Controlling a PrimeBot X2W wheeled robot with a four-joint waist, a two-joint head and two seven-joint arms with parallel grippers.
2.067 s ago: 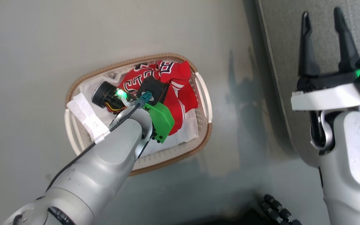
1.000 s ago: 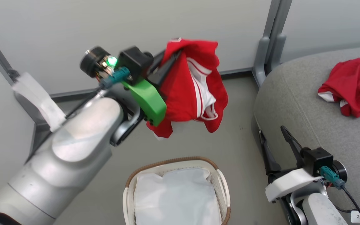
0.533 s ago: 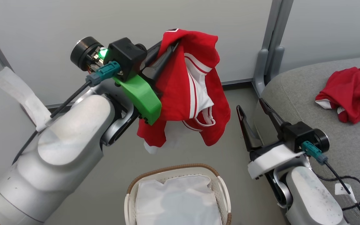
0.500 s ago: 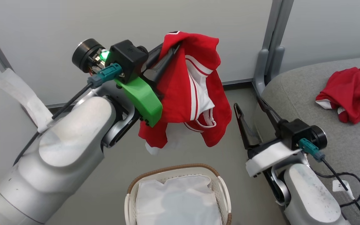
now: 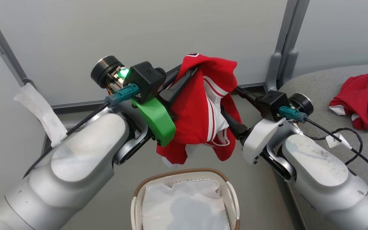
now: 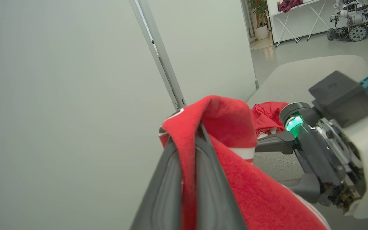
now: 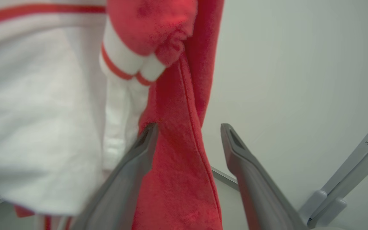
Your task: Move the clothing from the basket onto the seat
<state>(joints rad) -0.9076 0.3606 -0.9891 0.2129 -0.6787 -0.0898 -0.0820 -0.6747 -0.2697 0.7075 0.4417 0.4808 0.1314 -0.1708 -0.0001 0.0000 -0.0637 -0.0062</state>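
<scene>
the seat, right of the basket, bears a crumpled garment, red with white trim. the basket contains a white sheet. directly above the basket, clear of its rim, hangs the hanging garment, red with white stripes. the left gripper, above and left of the basket, is pressed together, pinching the hanging garment's top fold. the right gripper, above and right of the basket, is spread, a red fold lying between its fingers.

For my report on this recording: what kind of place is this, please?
Likely a robotics lab: bare partition panels, a second wheeled robot on the floor beyond them, and a grey seat.
</scene>
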